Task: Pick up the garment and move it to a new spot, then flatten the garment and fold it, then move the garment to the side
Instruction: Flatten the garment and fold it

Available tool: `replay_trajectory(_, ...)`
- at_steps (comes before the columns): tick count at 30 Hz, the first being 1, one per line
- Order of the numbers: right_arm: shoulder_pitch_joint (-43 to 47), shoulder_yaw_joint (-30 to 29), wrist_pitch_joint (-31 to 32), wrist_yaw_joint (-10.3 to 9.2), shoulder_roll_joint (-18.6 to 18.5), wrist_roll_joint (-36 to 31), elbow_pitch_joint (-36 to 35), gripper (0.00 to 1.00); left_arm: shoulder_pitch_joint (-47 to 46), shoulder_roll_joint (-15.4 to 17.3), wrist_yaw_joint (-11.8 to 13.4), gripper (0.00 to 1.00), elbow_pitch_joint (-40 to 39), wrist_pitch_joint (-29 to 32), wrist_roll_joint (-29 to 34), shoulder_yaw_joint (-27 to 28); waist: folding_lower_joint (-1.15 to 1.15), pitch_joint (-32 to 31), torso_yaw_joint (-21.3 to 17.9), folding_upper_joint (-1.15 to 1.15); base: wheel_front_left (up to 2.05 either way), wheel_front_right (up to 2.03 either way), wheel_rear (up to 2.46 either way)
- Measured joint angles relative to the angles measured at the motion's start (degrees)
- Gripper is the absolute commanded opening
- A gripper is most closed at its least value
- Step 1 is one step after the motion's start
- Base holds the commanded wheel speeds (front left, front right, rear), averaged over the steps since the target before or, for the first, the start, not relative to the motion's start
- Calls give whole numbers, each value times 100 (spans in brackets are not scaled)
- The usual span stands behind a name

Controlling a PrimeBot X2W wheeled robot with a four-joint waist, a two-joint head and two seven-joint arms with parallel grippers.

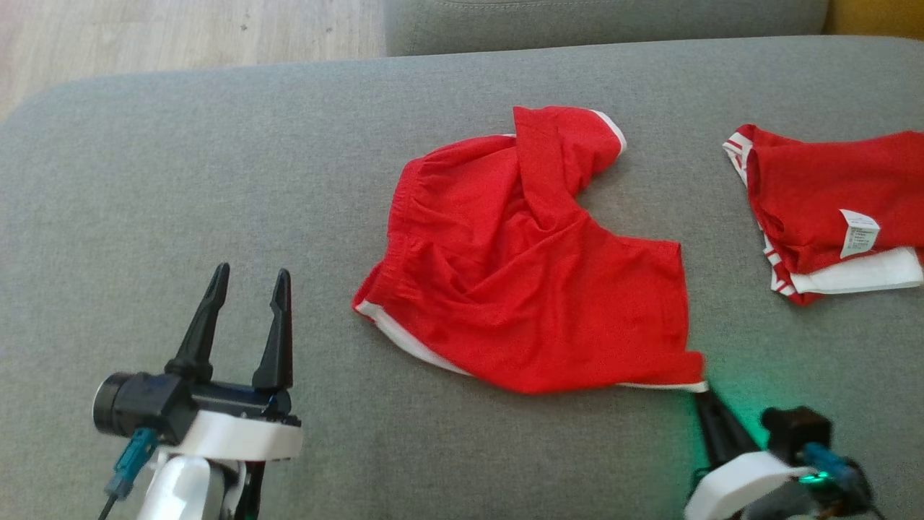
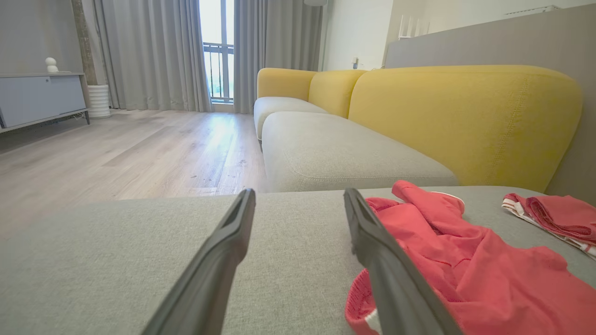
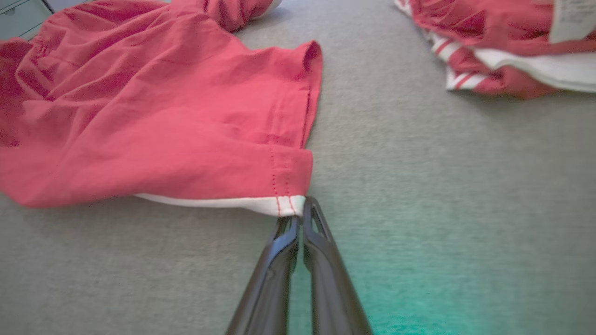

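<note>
Crumpled red shorts with white trim (image 1: 527, 267) lie in the middle of the grey sofa seat (image 1: 180, 180). My right gripper (image 1: 706, 391) is at the shorts' near right corner. In the right wrist view its fingers are pressed together (image 3: 298, 216) on the white hem corner of the shorts (image 3: 163, 116). My left gripper (image 1: 249, 278) hovers open to the left of the shorts, apart from them, with nothing between its fingers. In the left wrist view the left gripper (image 2: 298, 195) points across the seat, with the shorts (image 2: 465, 260) just right of its right finger.
A second red and white garment (image 1: 830, 209) lies folded at the far right of the seat, label up. Beyond the seat are a yellow backrest (image 2: 465, 116), another grey cushion (image 2: 335, 153) and wooden floor (image 1: 180, 36). Bare seat lies left of the shorts.
</note>
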Motion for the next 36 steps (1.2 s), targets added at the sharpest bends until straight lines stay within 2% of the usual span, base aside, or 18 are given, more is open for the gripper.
replay_trajectory(4, -63, -443, -63, 0, 1, -198, -19, 0, -75, -1, -3, 100, -34, 0, 42, -38, 0, 13, -29, 0, 0, 0, 0)
replay_trajectory(7, -131, -705, -83, 0, 2, -319, -46, 0, -144, 27, -7, 100, -49, 0, 41, -299, 0, 34, -38, 0, 0, 0, 0)
replay_trajectory(11, -179, -844, -114, 0, 1, -323, -38, 0, -251, 261, -35, 100, 81, 0, -108, -1220, 0, 65, -48, 0, 0, 0, 0)
replay_trajectory(15, -220, -790, -129, 0, 3, -323, -30, 0, -479, 660, -51, 100, 387, 165, -497, -2265, 0, 98, -62, 0, 0, 0, 0)
replay_trajectory(19, -229, -694, -130, 0, 3, -315, 2, 0, -808, 906, -51, 100, 683, 379, -878, -2846, 0, 145, -116, 0, 0, 0, 0)
replay_trajectory(36, -454, -516, -233, 0, 4, -256, 36, 0, -1638, 1105, -51, 100, 1558, 646, -1619, -3791, 0, 350, -409, 0, 0, 0, 0)
